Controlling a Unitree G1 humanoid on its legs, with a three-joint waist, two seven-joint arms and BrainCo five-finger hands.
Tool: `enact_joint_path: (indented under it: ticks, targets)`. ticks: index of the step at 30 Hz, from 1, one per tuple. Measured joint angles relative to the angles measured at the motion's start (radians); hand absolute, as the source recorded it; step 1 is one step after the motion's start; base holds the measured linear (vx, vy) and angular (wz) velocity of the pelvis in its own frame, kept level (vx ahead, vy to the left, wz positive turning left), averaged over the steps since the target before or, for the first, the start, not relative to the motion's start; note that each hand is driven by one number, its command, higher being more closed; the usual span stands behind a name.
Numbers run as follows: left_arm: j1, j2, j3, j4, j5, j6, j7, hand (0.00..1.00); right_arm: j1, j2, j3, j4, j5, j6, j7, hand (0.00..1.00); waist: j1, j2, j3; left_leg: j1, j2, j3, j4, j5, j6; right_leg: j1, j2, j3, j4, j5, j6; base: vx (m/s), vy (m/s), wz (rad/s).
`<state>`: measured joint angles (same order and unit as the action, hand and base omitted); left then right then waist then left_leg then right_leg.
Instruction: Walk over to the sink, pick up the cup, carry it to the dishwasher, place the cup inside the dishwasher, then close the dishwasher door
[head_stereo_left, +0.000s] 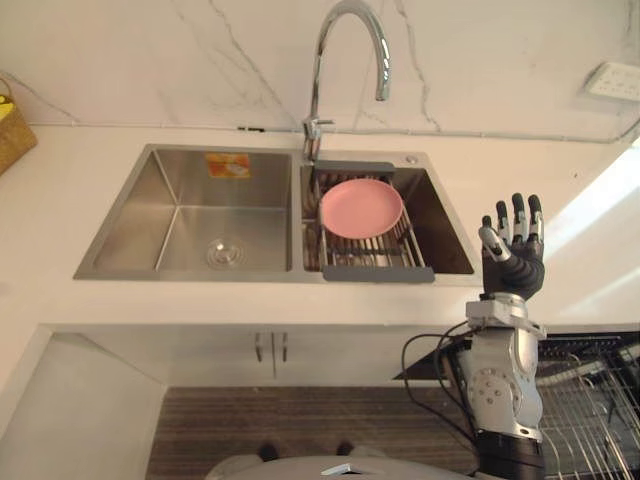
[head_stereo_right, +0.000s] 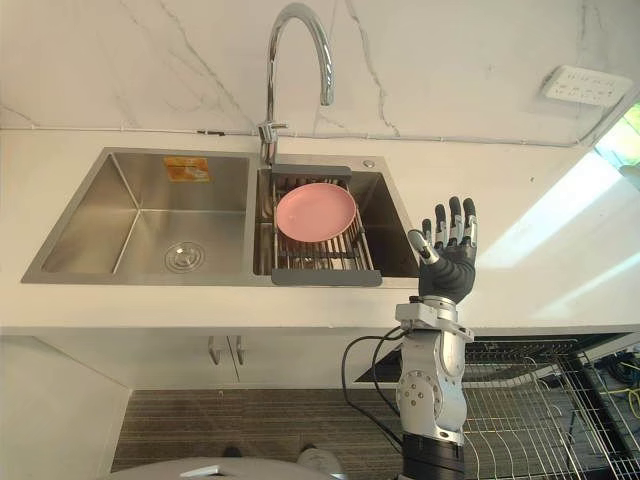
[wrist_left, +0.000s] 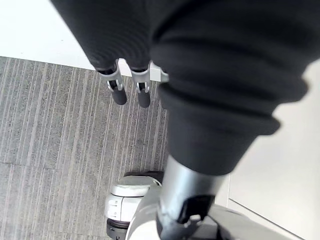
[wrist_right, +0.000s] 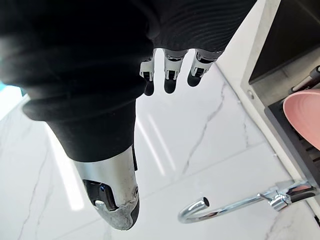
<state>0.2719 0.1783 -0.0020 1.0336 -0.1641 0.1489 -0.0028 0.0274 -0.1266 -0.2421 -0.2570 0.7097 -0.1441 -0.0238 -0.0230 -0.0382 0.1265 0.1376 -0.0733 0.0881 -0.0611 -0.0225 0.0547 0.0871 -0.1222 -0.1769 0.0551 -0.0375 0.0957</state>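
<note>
My right hand (head_stereo_right: 447, 266) is raised upright just to the right of the sink (head_stereo_left: 120, 225). The palm is dark and ribbed, and the silver fingers (wrist_right: 170, 80) with dark tips stand straight and slightly spread. The hand is released and touches nothing.

My left hand (wrist_left: 118, 90) hangs over the grey striped floor (wrist_left: 50, 125) in front of the sink. Its fingers point down, relaxed and empty.

I cannot tell where the cup is.

The sink is brushed stainless steel with two square-cornered bowls.
- **Left bowl:** it has a round drain (head_stereo_left: 223, 253) in its floor and an orange sticker (head_stereo_left: 228, 165) on its back wall.
- **Right bowl:** a dark-framed wire drain rack (head_stereo_left: 378, 272) spans it. A round, matte pink plate (head_stereo_left: 361, 208) lies on the rack.

A polished chrome gooseneck faucet (head_stereo_right: 326, 80) rises behind the divider between the bowls.

The countertop (head_stereo_left: 60, 190) around the sink is smooth and white. The wall (head_stereo_left: 150, 60) behind the sink is white marble with grey veins, and a white socket (head_stereo_left: 612, 80) sits on it to the sink's right.

At the sink's far left there is what looks like a woven basket (head_stereo_left: 12, 135), cut off at the frame edge.

Below the sink, the white cabinet doors carry two small metal handles (head_stereo_left: 270, 347). To the right of these, below the counter, the dishwasher rack (head_stereo_right: 540, 400) of thin bright wire is pulled out.
</note>
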Motion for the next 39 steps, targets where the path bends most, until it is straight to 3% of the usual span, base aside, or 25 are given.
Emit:
enact_joint_path:
  ticks: [6,8,9,20,23,25,28,33,35,39]
  targets:
    - [0.008,-0.012,0.031,0.001,-0.031,0.029,0.003,0.0,0.0,0.0,0.005,0.018,-0.022,0.039,0.004,0.0,-0.004,0.008,-0.005,0.013,0.006,0.023,-0.023,0.007,-0.003,0.005,0.008,0.014,-0.016,0.008,-0.002,-0.04,0.01,-0.11]
    - [0.008,-0.015,0.04,0.003,-0.03,0.032,0.001,0.0,0.0,-0.002,0.004,0.058,-0.111,0.04,0.003,0.0,-0.006,0.009,-0.007,0.013,0.007,0.024,-0.024,0.006,-0.004,0.012,0.011,0.014,-0.03,0.014,-0.004,-0.01,0.004,-0.02]
    - [-0.005,-0.019,0.037,0.007,-0.029,0.048,0.001,0.0,-0.049,-0.013,0.005,0.125,-0.123,0.02,-0.031,0.0,0.0,0.021,-0.016,0.015,0.015,0.022,-0.025,0.01,-0.006,0.036,0.025,0.005,-0.074,0.031,-0.009,0.0,0.0,0.0]
    - [-0.021,-0.023,0.039,0.005,-0.071,0.05,-0.005,0.0,-0.08,-0.022,0.039,0.125,-0.084,0.019,-0.031,0.0,0.014,0.028,-0.012,-0.018,0.014,0.008,-0.025,0.021,-0.007,0.014,0.02,-0.027,-0.078,0.038,-0.009,-0.01,-0.003,0.06]
    - [-0.024,-0.023,0.045,-0.001,-0.1,0.075,0.005,0.0,-0.093,-0.046,0.042,0.125,-0.095,0.043,-0.09,0.0,0.025,0.026,-0.012,-0.021,0.019,0.027,-0.025,0.015,-0.015,0.016,0.018,-0.033,-0.084,0.039,-0.007,-0.02,-0.008,0.03]
    - [-0.024,-0.023,0.065,-0.001,-0.143,0.092,0.006,0.0,-0.101,-0.078,0.033,0.125,-0.161,0.073,-0.119,0.0,0.024,0.026,-0.011,-0.026,0.024,0.056,-0.025,0.013,-0.018,0.015,0.011,-0.06,-0.095,0.044,-0.001,-0.01,0.004,-0.02]
    - [-0.017,-0.021,0.09,-0.001,-0.154,0.096,-0.01,0.0,-0.142,-0.189,-0.008,0.136,-0.356,0.13,-0.106,0.0,0.022,0.021,-0.01,-0.03,0.031,0.104,-0.025,0.008,-0.026,0.014,0.004,-0.081,-0.106,0.057,0.003,0.0,0.006,-0.06]
    - [-0.012,-0.008,0.132,-0.006,-0.159,0.128,-0.019,0.0,-0.317,-0.394,0.01,0.222,-0.586,0.15,-0.042,0.0,0.014,0.006,-0.014,-0.029,0.031,0.116,-0.024,0.013,-0.034,0.017,0.0,-0.102,-0.106,0.06,0.006,0.0,-0.005,0.03]
    - [-0.01,0.003,0.16,-0.016,-0.161,0.164,-0.027,0.0,-0.388,-0.474,0.074,0.249,-0.693,0.173,0.024,0.0,0.017,-0.006,-0.019,-0.023,0.033,0.134,-0.024,0.018,-0.043,0.022,-0.001,-0.128,-0.106,0.06,0.006,0.0,-0.017,0.19]
    - [-0.019,0.013,0.187,-0.042,-0.104,0.155,-0.037,0.0,-0.449,-0.492,0.21,0.332,-0.846,0.193,0.171,0.0,0.033,-0.043,-0.025,-0.018,0.039,0.135,-0.024,0.027,-0.057,0.04,0.002,-0.168,-0.105,0.061,0.004,-0.04,-0.027,0.21]
